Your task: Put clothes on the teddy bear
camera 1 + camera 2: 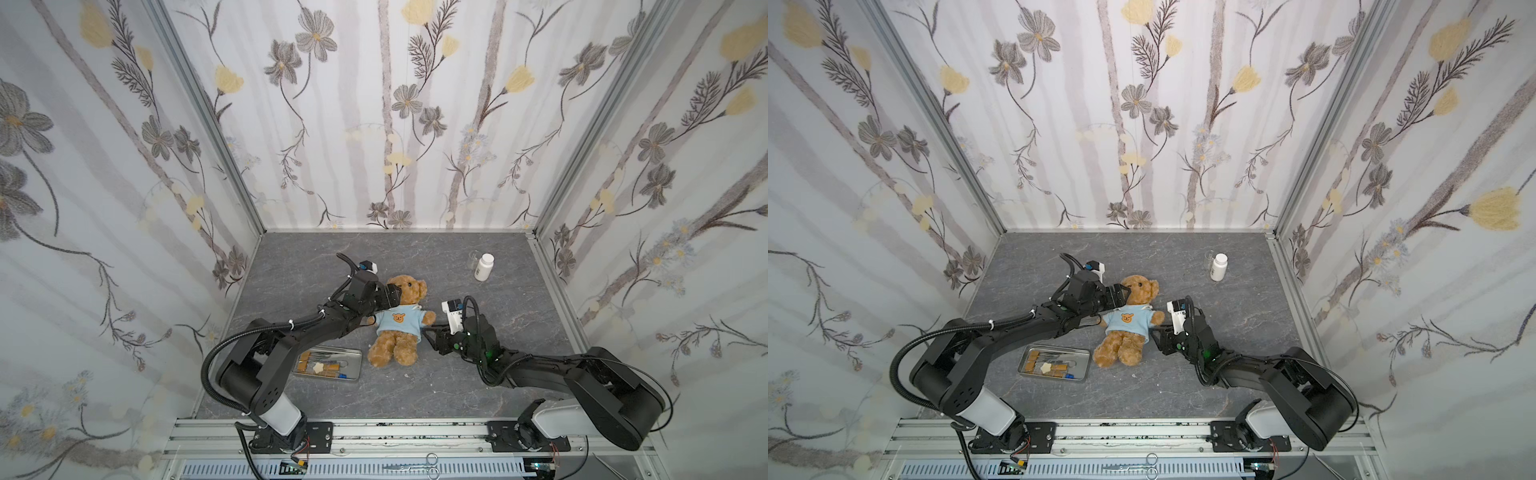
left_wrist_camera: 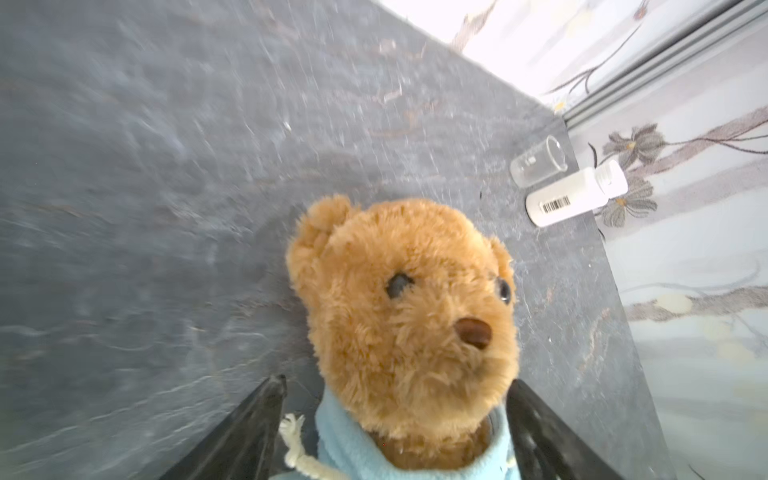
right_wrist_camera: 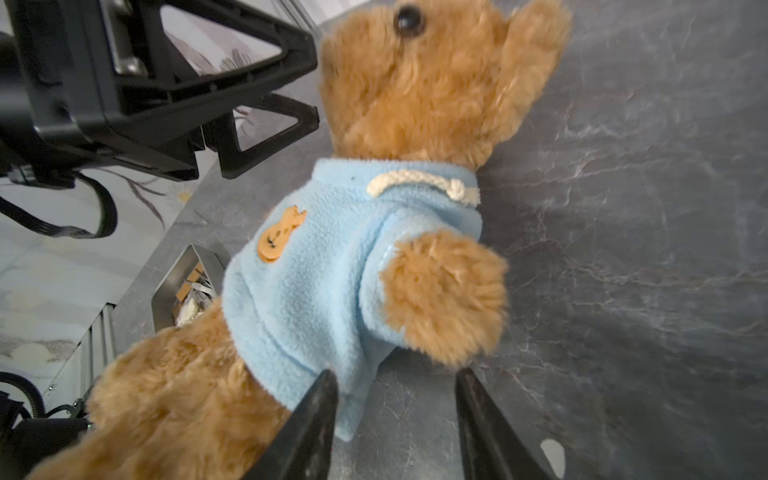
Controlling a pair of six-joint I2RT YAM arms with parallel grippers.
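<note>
Straddling teddy bear [image 2: 407, 311]: spread left end effector [image 2: 397, 380]

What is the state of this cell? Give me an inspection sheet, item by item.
Surface: grey marbled tabletop, nothing spilled.
Job's things: teddy bear on its back, light blue shirt over its torso.
Clutter: metal tray of small tools; white bottle; clear beaker.
Grippers: left gripper open, astride the bear's neck; right gripper open beside the shirt hem.
Cables: black conduit loops off the left arm.
Surroundings: floral walls on three sides; scissors on the front ledge.
</note>
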